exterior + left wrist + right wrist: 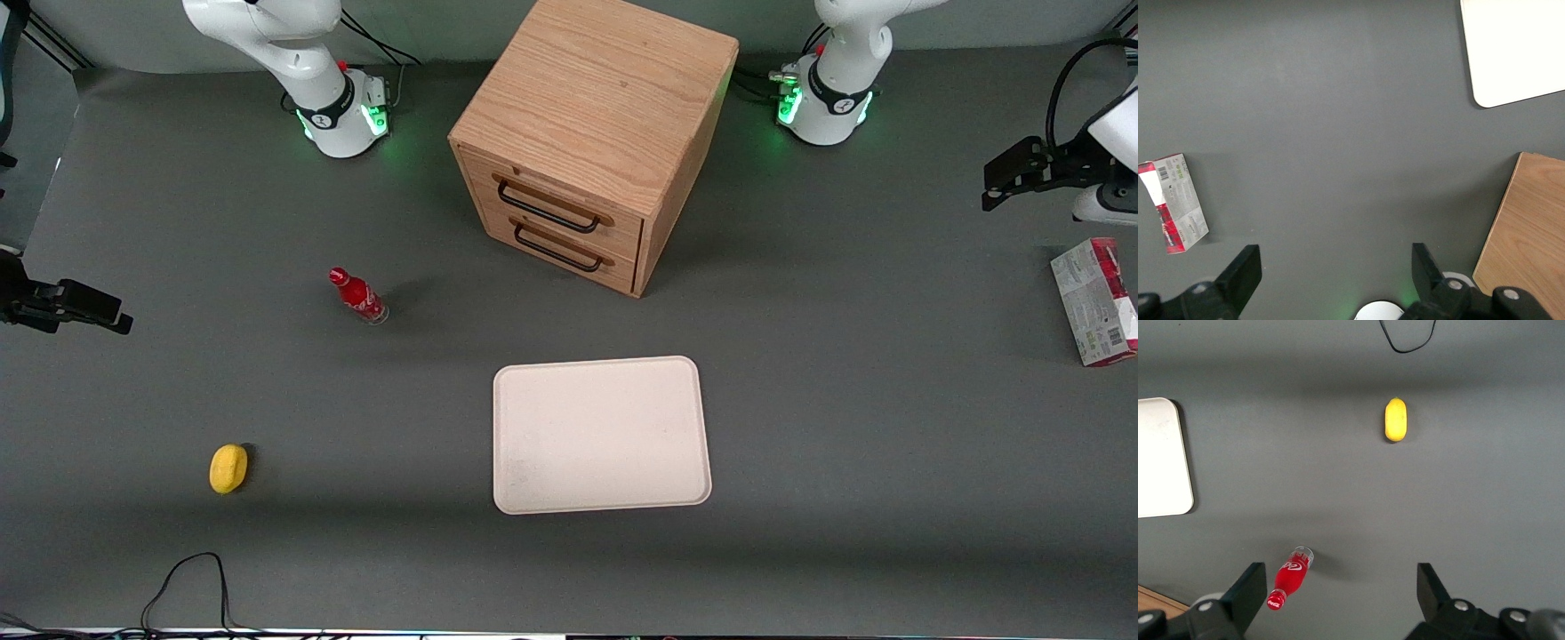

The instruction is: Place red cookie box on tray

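Note:
The red cookie box (1095,302) lies flat on the grey table at the working arm's end, grey-white printed face up with red edges. It also shows in the left wrist view (1175,203). The cream-beige tray (600,436) lies empty near the table's middle, nearer the front camera than the wooden cabinet; one corner shows in the left wrist view (1518,47). My left gripper (989,188) hangs above the table, a little farther from the front camera than the box and apart from it. Its fingers are open and empty in the left wrist view (1335,267).
A wooden two-drawer cabinet (591,133) stands between the arm bases, its edge in the left wrist view (1528,233). A small red bottle (357,296) and a yellow lemon-like object (228,468) sit toward the parked arm's end. A black cable (191,578) lies near the front edge.

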You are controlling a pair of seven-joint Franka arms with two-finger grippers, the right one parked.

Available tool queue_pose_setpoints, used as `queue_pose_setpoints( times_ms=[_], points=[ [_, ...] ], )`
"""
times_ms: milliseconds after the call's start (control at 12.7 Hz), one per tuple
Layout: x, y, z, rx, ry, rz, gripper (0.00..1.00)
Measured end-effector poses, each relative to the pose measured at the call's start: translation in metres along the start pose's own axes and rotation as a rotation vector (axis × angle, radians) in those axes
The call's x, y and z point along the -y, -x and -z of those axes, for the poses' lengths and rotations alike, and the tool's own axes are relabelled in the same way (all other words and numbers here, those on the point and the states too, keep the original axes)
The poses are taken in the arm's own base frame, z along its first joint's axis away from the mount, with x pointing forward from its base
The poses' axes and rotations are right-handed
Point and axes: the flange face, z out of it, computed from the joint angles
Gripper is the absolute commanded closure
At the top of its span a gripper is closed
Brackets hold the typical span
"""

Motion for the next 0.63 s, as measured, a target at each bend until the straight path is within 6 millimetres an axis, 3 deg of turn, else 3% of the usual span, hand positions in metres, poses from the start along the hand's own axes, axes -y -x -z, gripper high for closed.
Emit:
queue_pose_setpoints(
  times_ms=[157,315,472,629],
  points=[
    [0.009,0.002,0.000,0.003,-0.007,0.016,0.00],
    [0.040,0.004,-0.001,0.014,-0.089,0.058,0.00],
    [0.088,0.009,-0.011,0.040,-0.134,0.100,0.01],
    [0.160,0.024,-0.027,0.065,-0.123,0.185,0.01]
  ],
)
